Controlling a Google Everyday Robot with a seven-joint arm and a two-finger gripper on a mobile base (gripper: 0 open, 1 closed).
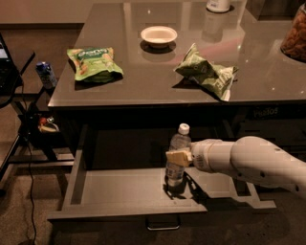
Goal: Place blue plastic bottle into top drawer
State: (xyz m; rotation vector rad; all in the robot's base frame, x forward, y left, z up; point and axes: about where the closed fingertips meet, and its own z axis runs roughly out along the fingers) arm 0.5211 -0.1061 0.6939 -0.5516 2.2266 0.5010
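Note:
The blue plastic bottle (179,143), clear with a white cap, stands upright inside the open top drawer (119,189), right of its middle, with its base on or just above the drawer floor. My gripper (177,157) reaches in from the right on a white arm (248,160). It is shut on the bottle's middle, and its tan fingers (175,157) cover part of the label. The drawer is pulled out under the table, and its metal loop handle (163,224) shows on the front panel.
On the grey table (143,81) lie two green snack bags (93,61) (208,72) and a white bowl (158,35). A white cup (218,5) stands at the back. A small blue can (46,75) stands on a dark stand at the left, with cables below.

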